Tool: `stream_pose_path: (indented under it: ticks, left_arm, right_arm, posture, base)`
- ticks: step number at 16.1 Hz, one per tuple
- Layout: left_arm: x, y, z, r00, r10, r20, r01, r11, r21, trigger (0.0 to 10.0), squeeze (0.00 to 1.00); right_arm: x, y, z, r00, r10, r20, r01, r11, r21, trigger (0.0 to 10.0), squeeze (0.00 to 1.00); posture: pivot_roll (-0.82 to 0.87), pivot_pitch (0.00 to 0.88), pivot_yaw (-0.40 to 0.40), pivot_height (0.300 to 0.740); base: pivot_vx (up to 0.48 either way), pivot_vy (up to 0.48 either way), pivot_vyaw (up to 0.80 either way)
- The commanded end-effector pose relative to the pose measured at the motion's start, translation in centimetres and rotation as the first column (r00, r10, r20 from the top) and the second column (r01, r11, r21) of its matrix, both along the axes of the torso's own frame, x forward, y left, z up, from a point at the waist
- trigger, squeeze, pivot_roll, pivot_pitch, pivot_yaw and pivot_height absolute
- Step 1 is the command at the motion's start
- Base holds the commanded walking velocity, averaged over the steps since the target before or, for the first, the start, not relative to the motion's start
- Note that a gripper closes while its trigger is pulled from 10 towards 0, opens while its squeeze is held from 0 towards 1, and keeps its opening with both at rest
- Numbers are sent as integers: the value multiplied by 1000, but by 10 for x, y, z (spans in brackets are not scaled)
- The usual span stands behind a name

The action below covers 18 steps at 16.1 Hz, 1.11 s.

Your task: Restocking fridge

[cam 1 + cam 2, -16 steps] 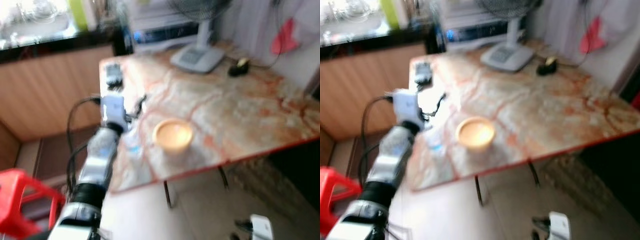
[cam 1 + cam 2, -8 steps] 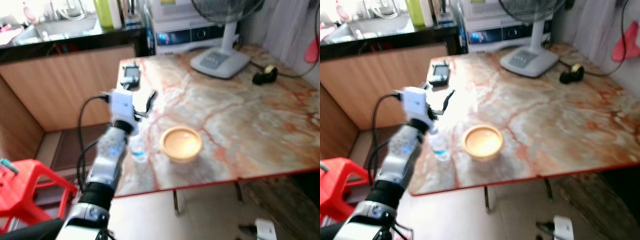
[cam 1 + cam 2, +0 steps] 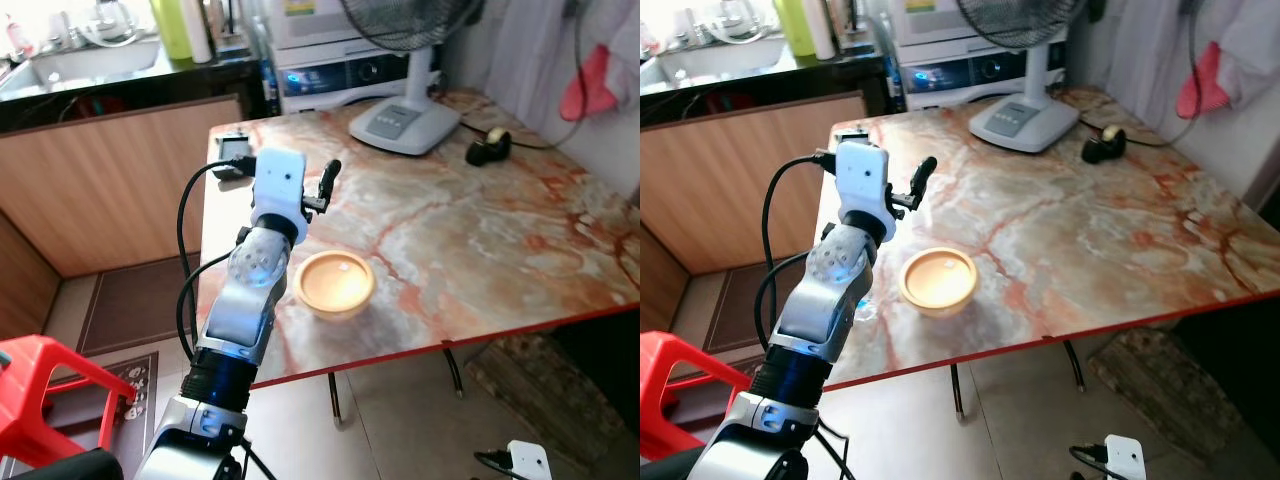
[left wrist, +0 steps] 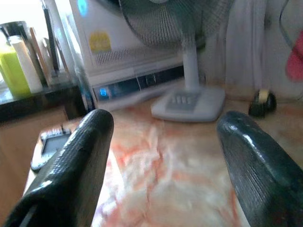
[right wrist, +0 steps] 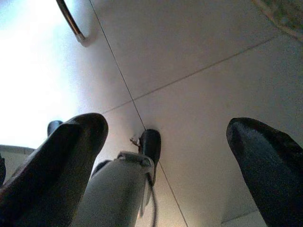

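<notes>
While the left gripper hangs spread over the marble table, the right gripper gapes above floor tiles.
A round yellow bowl sits beside the silver arm.

glossy marble table, wooden cabinet

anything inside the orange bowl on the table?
The orange bowl looks empty; its inside reads plain orange. The left arm covers the table beside it, hiding what sits there.

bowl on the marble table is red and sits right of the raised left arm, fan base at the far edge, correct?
Not red: the bowl is yellow-orange, as the left eye view shows. It does sit right of the raised left arm on the marble table, fan base at the far edge.
</notes>
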<state>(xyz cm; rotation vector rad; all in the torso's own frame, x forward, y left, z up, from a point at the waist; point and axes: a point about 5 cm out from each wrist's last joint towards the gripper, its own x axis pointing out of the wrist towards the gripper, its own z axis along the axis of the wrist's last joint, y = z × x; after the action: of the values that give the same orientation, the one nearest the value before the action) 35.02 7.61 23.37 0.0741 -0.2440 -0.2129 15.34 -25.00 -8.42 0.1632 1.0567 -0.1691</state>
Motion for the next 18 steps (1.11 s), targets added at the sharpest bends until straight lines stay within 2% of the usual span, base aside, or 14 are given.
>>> stream_pose_path:
  ticks: [1, 5, 6, 8, 10, 11, 12, 15, 18]
  left_arm:
    - [-1, 5, 3, 999, 38, -34, -37, 999, 30, 10000, 0]
    - [7, 28, 2, 973, 123, -194, -121, 992, 19, 10000, 0]
    - [7, 33, 5, 975, 115, -192, -101, 992, 81, 10000, 0]
    - [0, 37, 7, 987, 60, -152, -49, 996, 71, 10000, 0]
    - [-13, 41, -4, 997, 16, -80, -8, 995, 96, 10000, 0]
    - [-18, 43, -10, 997, 11, -83, -2, 994, 112, 10000, 0]
    - [-26, 51, -17, 997, 48, -53, -45, 997, 57, 10000, 0]
    - [-37, 60, -25, 997, 67, -37, -65, 997, 50, 10000, 0]
    - [-48, 65, -22, 998, 60, 5, -61, 996, 61, 10000, 0]
  right_arm:
    - [0, 4, -1, 1000, 8, -3, -8, 1000, 4, 10000, 0]
    - [-2, 6, -2, 1000, 18, -10, -18, 1000, 4, 10000, 0]
    - [-3, 6, -3, 999, 30, -17, -30, 1000, -1, 10000, 0]
    - [-7, 8, -5, 999, 35, -27, -35, 999, 0, 10000, 0]
    - [-13, 11, -8, 999, 18, -37, -18, 1000, -3, 10000, 0]
    - [-15, 12, -9, 999, 17, -42, -17, 1000, -3, 10000, 0]
    - [-21, 15, -12, 998, 13, -56, -14, 1000, -3, 10000, 0]
    - [-34, 19, -17, 997, -1, -81, 1, 1000, -1, 10000, 0]
    - [-49, 19, -21, 993, -2, -114, 1, 1000, -8, 10000, 0]
  posture:
    - [166, 0, 77, 740]
    - [163, 0, 93, 740]
    - [159, 2, 100, 740]
    - [158, 24, 112, 740]
    - [180, 22, 116, 740]
    - [182, 19, 116, 740]
    - [204, 6, 116, 740]
    - [220, 0, 112, 740]
    - [239, 0, 92, 740]
  base:
    - [0, 0, 0]
    - [0, 0, 0]
    - [0, 0, 0]
    - [0, 0, 0]
    - [0, 0, 0]
    - [0, 0, 0]
    - [0, 0, 0]
    - [0, 0, 0]
    - [0, 0, 0]
